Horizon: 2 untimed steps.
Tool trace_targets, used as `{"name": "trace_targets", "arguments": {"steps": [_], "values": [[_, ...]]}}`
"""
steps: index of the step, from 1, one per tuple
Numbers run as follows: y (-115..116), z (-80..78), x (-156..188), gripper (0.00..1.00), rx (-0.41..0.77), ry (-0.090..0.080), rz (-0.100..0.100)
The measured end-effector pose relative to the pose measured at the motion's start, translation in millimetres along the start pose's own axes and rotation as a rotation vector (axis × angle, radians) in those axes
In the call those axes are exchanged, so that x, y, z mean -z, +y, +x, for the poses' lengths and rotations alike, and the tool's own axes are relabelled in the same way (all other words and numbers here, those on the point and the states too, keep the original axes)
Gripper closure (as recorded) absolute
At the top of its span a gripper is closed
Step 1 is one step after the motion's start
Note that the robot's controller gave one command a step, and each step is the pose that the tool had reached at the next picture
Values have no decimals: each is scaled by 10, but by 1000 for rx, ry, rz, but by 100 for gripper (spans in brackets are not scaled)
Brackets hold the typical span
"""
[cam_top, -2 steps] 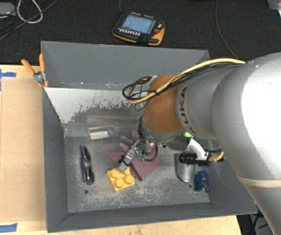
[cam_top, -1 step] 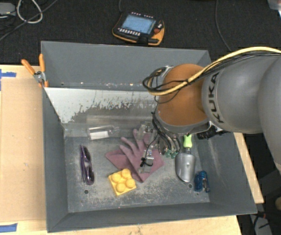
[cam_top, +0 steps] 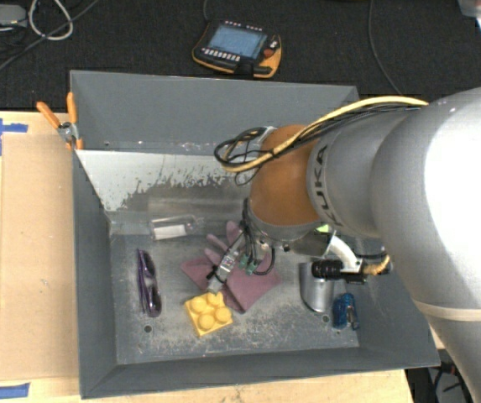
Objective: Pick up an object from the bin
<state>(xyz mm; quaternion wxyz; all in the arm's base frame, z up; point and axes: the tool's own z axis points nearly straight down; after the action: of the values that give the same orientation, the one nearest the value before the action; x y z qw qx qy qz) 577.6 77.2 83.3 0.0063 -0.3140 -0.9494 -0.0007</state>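
- The pincer (cam_top: 226, 265) sits low over a maroon piece (cam_top: 253, 289) in the middle of the bin (cam_top: 248, 374). We cannot tell whether the pincer is apart or together, nor whether it touches the piece.
- We count one maroon piece. It lies flat on the bin floor, with pointed flaps splaying to the left, to the back and to the front right. Its long axis seems to run on a slant from back left to front right, under the pincer.
- One yellow block (cam_top: 208, 313) with round bumps on top lies just in front of the maroon piece, near its left flap.
- One silver can (cam_top: 311, 294) stands upright to the right, with one small blue thing (cam_top: 345, 311) just beside it.
- One clear tube (cam_top: 173, 226) lies on its side behind, near the back wall, its length running left to right.
- One slim purple thing (cam_top: 147, 282) lies well apart at the left, its length running front to back.
- The arm (cam_top: 429, 200) comes in from the right, its orange cover (cam_top: 280, 187) above the pincer.
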Motion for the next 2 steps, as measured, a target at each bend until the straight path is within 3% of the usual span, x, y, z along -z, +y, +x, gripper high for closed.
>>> {"name": "trace_targets", "arguments": {"steps": [1, 2], "values": [[-619, 184, -142, 0, 412, -15, -2], [-35, 46, -72, 100, 19, -5, -6]]}}
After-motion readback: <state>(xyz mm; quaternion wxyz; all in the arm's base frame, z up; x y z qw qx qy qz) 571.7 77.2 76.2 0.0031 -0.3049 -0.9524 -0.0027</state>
